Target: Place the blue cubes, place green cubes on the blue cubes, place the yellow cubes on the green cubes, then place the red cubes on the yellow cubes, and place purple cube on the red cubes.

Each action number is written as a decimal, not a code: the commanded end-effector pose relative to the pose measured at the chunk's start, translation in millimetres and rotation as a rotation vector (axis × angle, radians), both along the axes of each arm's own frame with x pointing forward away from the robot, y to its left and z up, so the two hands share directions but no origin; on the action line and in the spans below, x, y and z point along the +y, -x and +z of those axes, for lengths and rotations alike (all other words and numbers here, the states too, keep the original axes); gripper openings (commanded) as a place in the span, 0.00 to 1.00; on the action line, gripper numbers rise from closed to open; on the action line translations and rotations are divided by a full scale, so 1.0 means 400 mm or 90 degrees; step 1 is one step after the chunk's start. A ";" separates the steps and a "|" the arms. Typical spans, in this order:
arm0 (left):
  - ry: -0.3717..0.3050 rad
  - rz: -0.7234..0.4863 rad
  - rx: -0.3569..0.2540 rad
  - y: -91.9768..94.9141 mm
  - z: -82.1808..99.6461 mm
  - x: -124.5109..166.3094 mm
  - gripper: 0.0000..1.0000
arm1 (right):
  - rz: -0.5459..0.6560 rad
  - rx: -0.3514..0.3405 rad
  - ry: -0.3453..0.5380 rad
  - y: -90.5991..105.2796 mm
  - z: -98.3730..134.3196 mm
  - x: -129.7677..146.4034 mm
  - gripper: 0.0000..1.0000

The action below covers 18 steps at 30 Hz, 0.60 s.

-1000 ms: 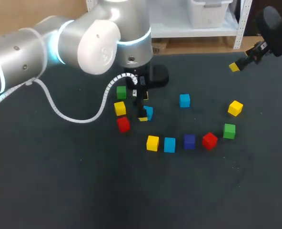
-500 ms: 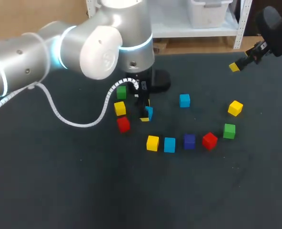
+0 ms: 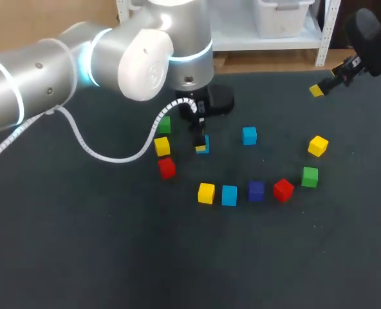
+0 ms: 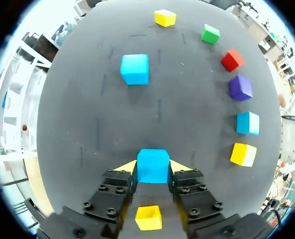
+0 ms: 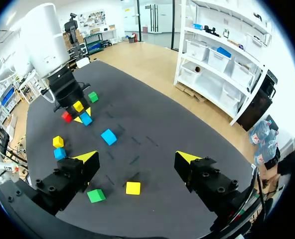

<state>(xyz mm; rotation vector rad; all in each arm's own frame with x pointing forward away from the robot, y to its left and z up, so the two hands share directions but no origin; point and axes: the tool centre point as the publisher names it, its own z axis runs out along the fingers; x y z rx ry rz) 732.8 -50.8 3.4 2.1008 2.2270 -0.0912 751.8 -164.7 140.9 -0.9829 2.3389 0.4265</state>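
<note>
Blue cube point(image 4: 153, 166): pinched from both sides between the left fingers point(image 3: 200, 149), yellow tips flat against its flanks.
Shift: moved a little toward the far side over the last second, away from the near red cube point(image 3: 167, 168) and closer to the loose blue cube point(image 3: 249, 135). Reads as a fresh grip on the worktop point(image 3: 113, 244) rather than a lift, though with no view of the gap beneath.
Left behind: near green cube point(image 3: 164, 125), near yellow cube point(image 3: 162, 146) and the near red cube, all unmoved just beside the left arm.
Front row: row yellow cube point(image 3: 206, 192), row blue cube point(image 3: 229, 195), purple cube point(image 3: 256, 190) and row red cube point(image 3: 283, 190), lined up side by side and undisturbed. Far green cube point(image 3: 310, 176) and far yellow cube point(image 3: 318, 145) sit off its right end.
Right fingers point(image 3: 316, 90): spread wide, holding nothing, parked high over the far right corner exactly as a second ago.
Meaning: opening step in progress, first blue piece just gripped and not yet lifted. No stack begun anywhere, every other cube single on the worktop. Probably calls next for a set-down spot with room for the other two blue cubes alongside, before any green goes on top.
</note>
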 end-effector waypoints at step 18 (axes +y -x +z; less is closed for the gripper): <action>0.005 -0.022 0.016 -0.052 0.013 -0.133 0.00 | 0.000 -0.001 -0.001 0.001 -0.001 0.000 1.00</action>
